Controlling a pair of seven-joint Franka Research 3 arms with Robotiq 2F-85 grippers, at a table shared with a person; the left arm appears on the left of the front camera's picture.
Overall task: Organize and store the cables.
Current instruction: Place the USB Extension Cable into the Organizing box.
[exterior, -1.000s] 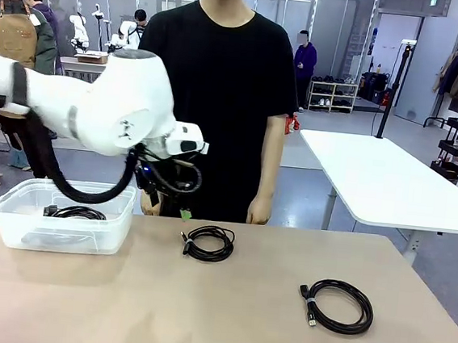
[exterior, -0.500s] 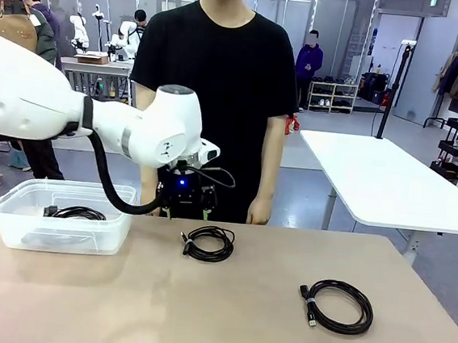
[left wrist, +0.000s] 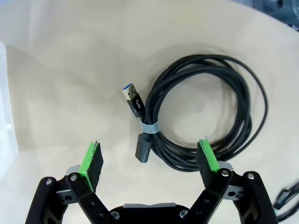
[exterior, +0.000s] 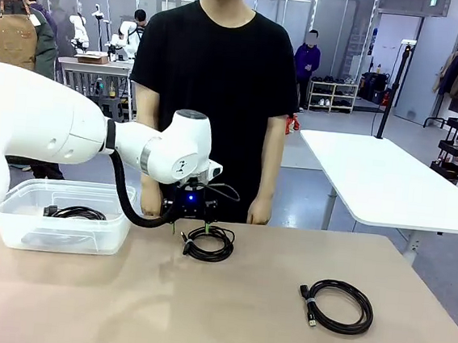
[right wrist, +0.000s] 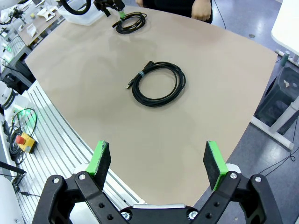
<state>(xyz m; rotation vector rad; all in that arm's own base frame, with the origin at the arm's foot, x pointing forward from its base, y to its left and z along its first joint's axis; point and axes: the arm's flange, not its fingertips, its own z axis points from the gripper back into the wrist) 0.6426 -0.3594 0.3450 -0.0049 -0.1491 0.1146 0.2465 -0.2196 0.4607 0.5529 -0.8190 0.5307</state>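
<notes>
Having left the bin, the left pincer, jaws wide and empty, is lowering over the coiled cable lying on the desk right of that bin, bracketing its tied section; the next pickup is starting.

A person in black stands behind the tan table

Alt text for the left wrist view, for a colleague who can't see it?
The open left gripper hovers over a coiled black cable on the tan table, its green pads either side of the coil's tied part. A USB plug sticks out there.
</notes>
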